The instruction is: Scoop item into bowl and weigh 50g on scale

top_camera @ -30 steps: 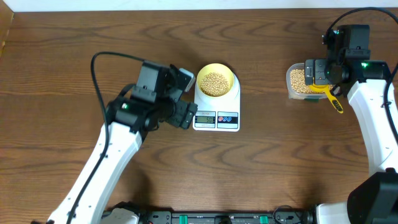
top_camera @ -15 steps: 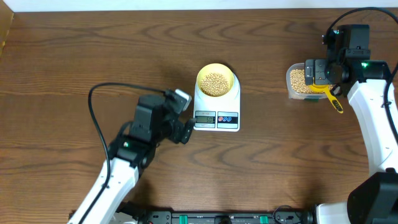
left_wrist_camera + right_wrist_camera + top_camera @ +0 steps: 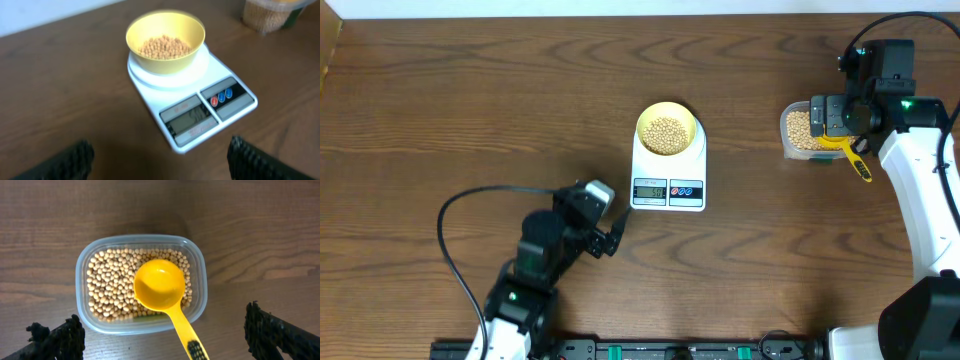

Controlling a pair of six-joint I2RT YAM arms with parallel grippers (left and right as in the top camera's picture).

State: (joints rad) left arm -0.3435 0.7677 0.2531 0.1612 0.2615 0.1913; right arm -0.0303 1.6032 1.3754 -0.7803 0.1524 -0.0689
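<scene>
The pale yellow bowl (image 3: 667, 129) holds tan beans (image 3: 667, 133) and stands on the white scale (image 3: 668, 172). The bowl (image 3: 165, 39), its beans (image 3: 165, 47) and the scale (image 3: 192, 102) also show in the left wrist view. My left gripper (image 3: 608, 233) is open and empty, above the table, in front and to the left of the scale. My right gripper (image 3: 841, 117) is open and empty above a clear tub (image 3: 140, 282) of beans (image 3: 107, 282). A yellow scoop (image 3: 165, 297) lies in the tub, its handle over the rim.
The clear tub (image 3: 805, 131) stands at the right side of the wooden table (image 3: 470, 100), with the scoop's handle (image 3: 855, 158) pointing toward the front. A black cable (image 3: 470, 205) loops from the left arm.
My left arm has drawn back from beside the scale toward the table's front left edge, gripper open. The right arm, bowl, scale and tub have not moved.
</scene>
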